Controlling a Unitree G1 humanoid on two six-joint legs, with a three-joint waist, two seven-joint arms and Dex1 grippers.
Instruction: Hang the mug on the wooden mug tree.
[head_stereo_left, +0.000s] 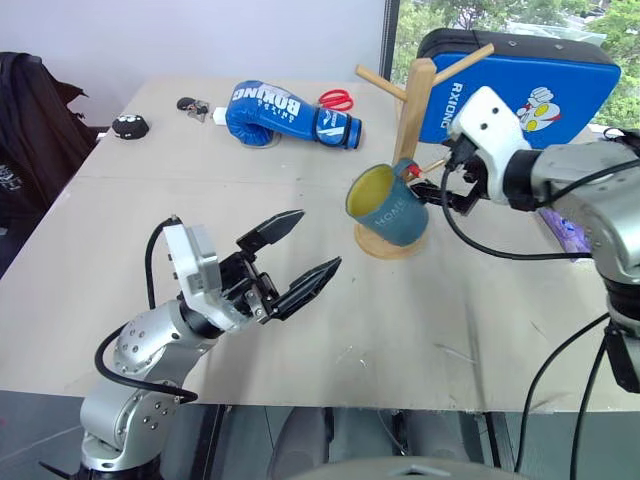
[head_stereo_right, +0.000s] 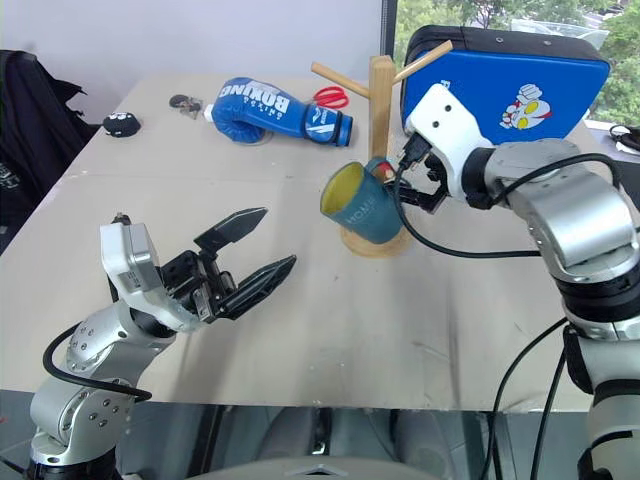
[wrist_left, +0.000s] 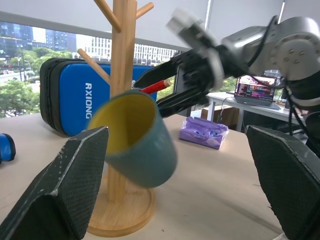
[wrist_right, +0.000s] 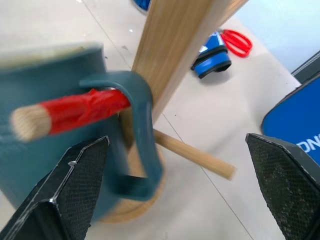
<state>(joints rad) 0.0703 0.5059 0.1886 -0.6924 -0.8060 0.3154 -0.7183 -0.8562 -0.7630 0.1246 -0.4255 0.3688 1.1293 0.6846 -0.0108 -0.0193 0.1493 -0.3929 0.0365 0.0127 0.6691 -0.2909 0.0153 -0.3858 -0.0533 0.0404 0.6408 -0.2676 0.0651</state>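
The teal-blue mug (head_stereo_left: 388, 208) with its yellow inside hangs tilted on the wooden mug tree (head_stereo_left: 418, 95), mouth turned toward me. Its loop handle (wrist_right: 142, 120) is threaded over the red-tipped peg (wrist_right: 90, 107), low on the post. My right gripper (head_stereo_left: 440, 186) is open just behind the mug, its fingers apart on either side of the handle and not touching it. My left gripper (head_stereo_left: 305, 250) hovers open over the near left part of the table, well short of the mug, with nothing between its fingers.
A blue boxing glove (head_stereo_left: 285, 112) and red scissors (head_stereo_left: 338, 99) lie at the back of the table (head_stereo_left: 300, 330). A blue padded case (head_stereo_left: 530, 85) stands behind the tree. A small black object (head_stereo_left: 130, 125) and keys (head_stereo_left: 193, 104) lie back left. A purple pouch (wrist_left: 202, 132) lies right of the tree.
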